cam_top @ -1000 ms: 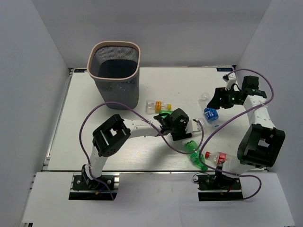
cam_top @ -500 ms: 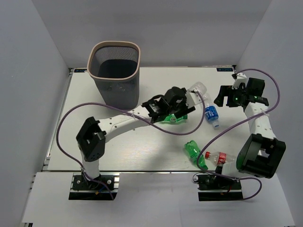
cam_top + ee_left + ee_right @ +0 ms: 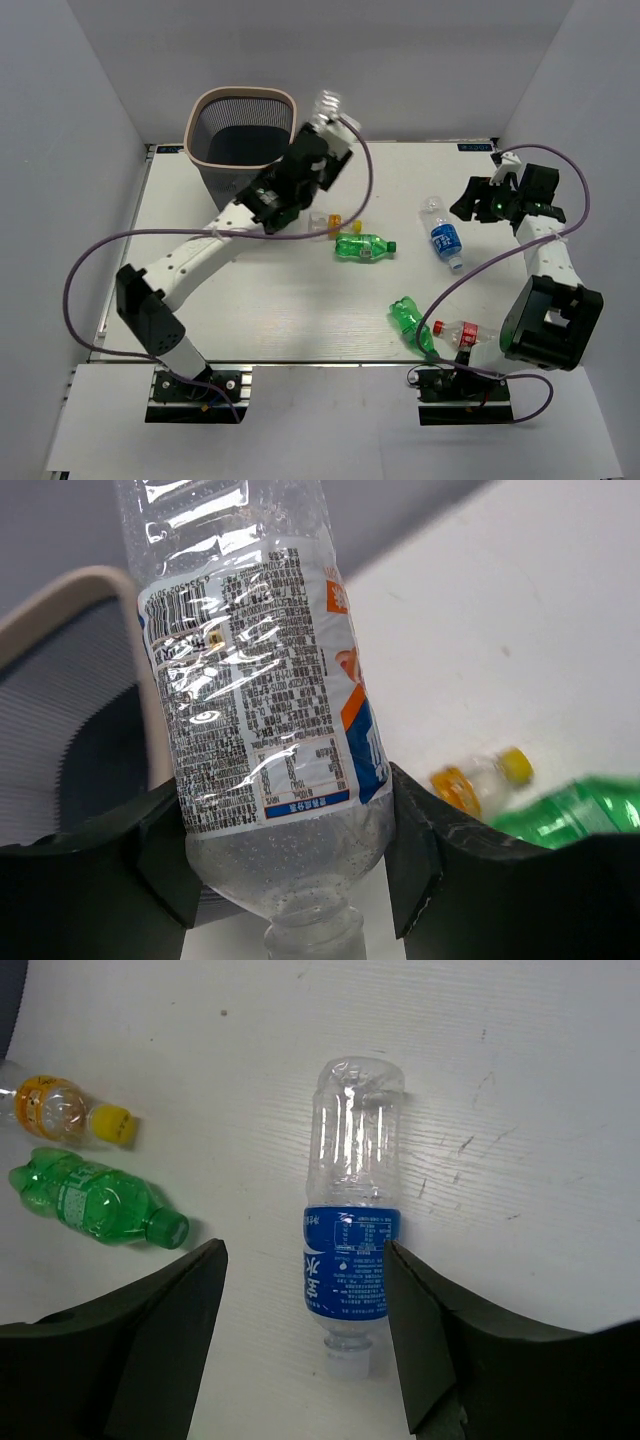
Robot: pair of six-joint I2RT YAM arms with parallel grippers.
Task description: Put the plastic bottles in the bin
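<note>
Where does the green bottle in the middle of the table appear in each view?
Top external: green bottle near the picture's middle, on its side.
Left wrist: green bottle in the lower right corner, partly cut off.
Right wrist: green bottle at the left edge.
Shared landmark: the small yellow-capped bottle beside it, in all three views.

Table: white rectangular tabletop [image 3: 300, 310], matt, filling the middle of the overhead view.
Table surface: faint grey scuffs and small dark specks [image 3: 480, 1080] seen close up in the right wrist view.
Table edge: metal rail [image 3: 140, 190] along the left side; small blue label [image 3: 475, 147] at the far right corner.
Front: white panel [image 3: 330, 420] set lower along the near edge.
Walls: plain pale grey back wall [image 3: 420, 60], left wall [image 3: 50, 200] and right wall [image 3: 600, 100], enclosing three sides.
Light: even and diffuse from above, shadows soft.
</note>
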